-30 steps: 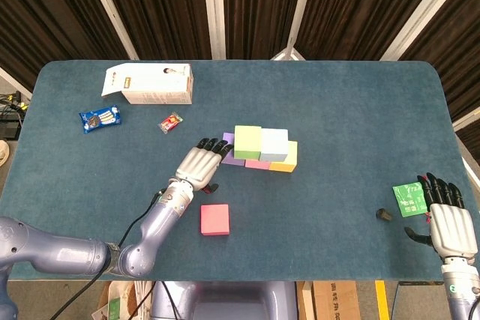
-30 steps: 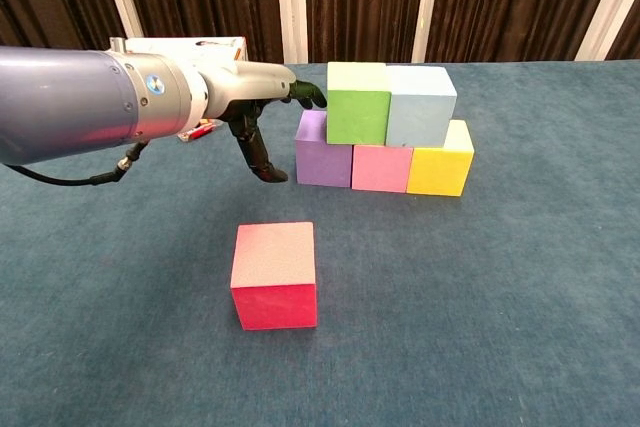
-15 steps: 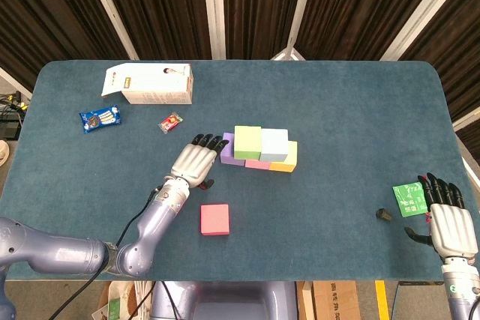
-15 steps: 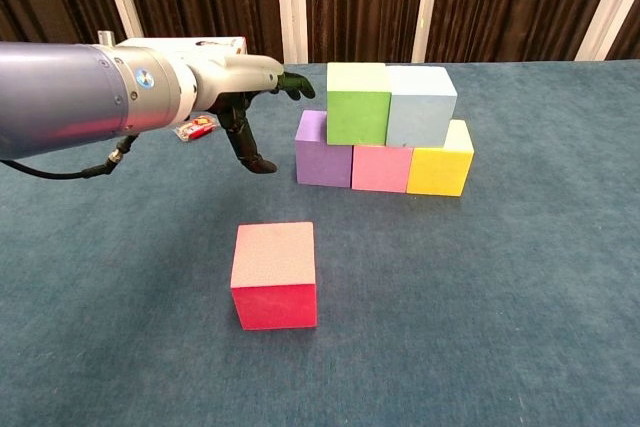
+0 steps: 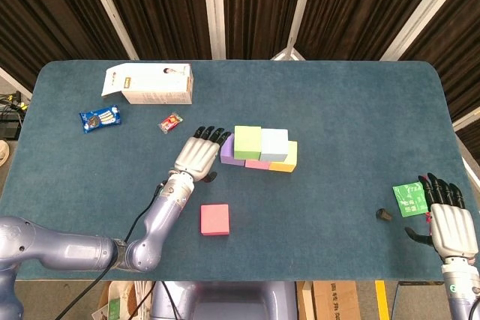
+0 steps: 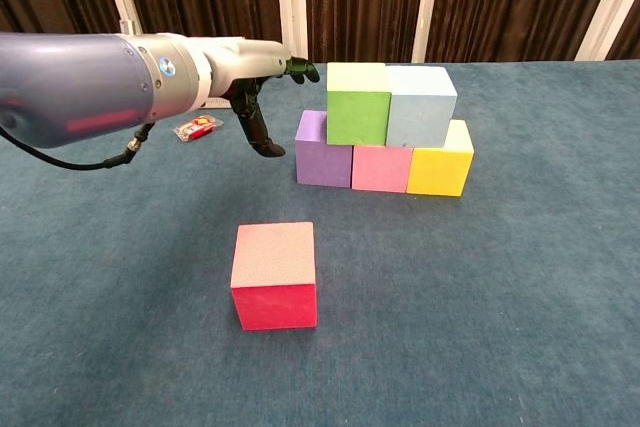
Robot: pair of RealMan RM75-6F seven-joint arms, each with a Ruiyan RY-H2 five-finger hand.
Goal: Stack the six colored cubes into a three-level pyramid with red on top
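Over the last second the left robot hand (image 5: pixel 196 157) has drawn back from the green cube (image 5: pixel 247 142), where its fingertips were touching or nearly touching the left face, and now hovers just left of the stack with fingers spread and nothing in them, the thumb hanging down toward the surface (image 5: pixel 337 110). The stack itself looks unmoved: purple cube (image 6: pixel 323 150), pink cube (image 6: pixel 381 168) and yellow cube (image 6: pixel 441 165) sit in a row as the bottom level, with the green cube and the pale blue cube (image 6: pixel 421 106) side by side on top as the second level. In the chest view the green cube sits over the seam between purple and pink, and the blue one over pink and yellow, so both lower levels appear complete. The red cube (image 6: pixel 275 274) lies alone on the surface, near of the stack and a little to the left, well apart from it and untouched. The retreat probably marks the end of nudging the second level, which would leave only the red cube to be picked up and set on top, over the green–blue seam. The right robot hand (image 5: pixel 450 213) rests at the near right edge, fingers extended and holding nothing, beside a green packet (image 5: pixel 409 199) and a small dark object (image 5: pixel 383 214).
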